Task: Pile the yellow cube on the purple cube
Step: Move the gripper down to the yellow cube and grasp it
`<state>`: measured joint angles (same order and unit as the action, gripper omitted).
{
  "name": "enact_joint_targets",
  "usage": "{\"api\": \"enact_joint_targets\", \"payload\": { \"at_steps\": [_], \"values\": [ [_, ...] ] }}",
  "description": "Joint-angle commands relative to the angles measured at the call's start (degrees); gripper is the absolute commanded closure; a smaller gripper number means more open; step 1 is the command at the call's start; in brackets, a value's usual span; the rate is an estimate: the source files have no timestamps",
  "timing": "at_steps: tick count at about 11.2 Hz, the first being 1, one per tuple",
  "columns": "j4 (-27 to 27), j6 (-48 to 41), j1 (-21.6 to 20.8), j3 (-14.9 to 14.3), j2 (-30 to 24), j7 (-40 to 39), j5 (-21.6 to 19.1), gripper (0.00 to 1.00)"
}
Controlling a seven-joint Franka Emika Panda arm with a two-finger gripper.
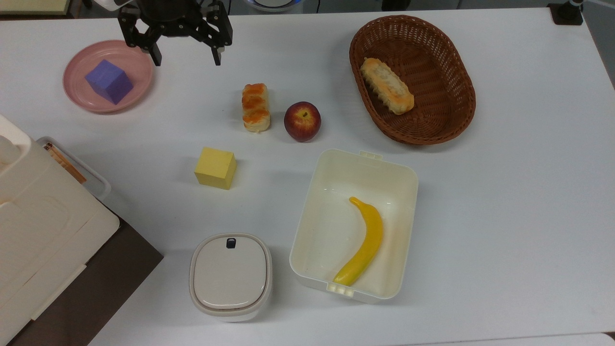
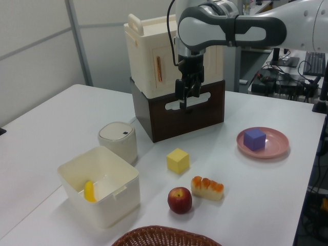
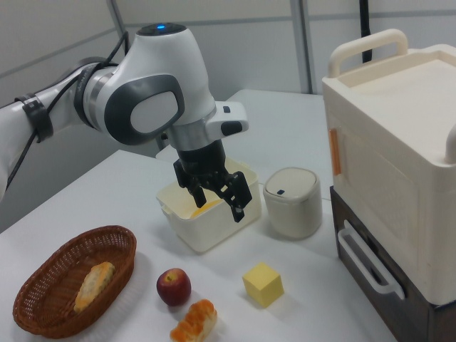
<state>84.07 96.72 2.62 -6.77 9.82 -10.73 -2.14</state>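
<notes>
Two cubes sit on the white table (image 1: 504,192). The yellow cube (image 1: 215,168) stands alone on bare tabletop left of centre in the top view. The purple cube (image 1: 109,81) rests inside a pink plate (image 1: 77,96) in the upper left of the top view, well apart from the yellow one.

There are two bread pieces: one bread roll (image 1: 255,106) lies on the table near the centre, just beside a single red apple (image 1: 302,121); the other bread piece (image 1: 387,85) lies in the brown wicker basket (image 1: 456,77) at the upper right. One banana (image 1: 363,242) lies in the open cream box (image 1: 403,192) at lower centre. One small round-cornered container with a closed lid (image 1: 230,274) stands just left of that box. A large cream and brown cabinet (image 1: 43,240) occupies the lower left corner.

The gripper (image 1: 186,60) hangs at the top of the top view, just right of the plate, above the table, its fingers spread apart and holding nothing.
</notes>
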Motion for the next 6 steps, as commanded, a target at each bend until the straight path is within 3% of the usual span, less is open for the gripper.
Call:
{"api": "enact_joint_targets", "payload": {
  "at_steps": [1, 6],
  "values": [
    [1.09, -0.91, -0.95, -0.61, -0.77, 0.27, -0.93, 0.00],
    [1.36, -0.05, -0.33, -0.97, 2.91, 0.97, -1.11, 0.00]
  ]
}}
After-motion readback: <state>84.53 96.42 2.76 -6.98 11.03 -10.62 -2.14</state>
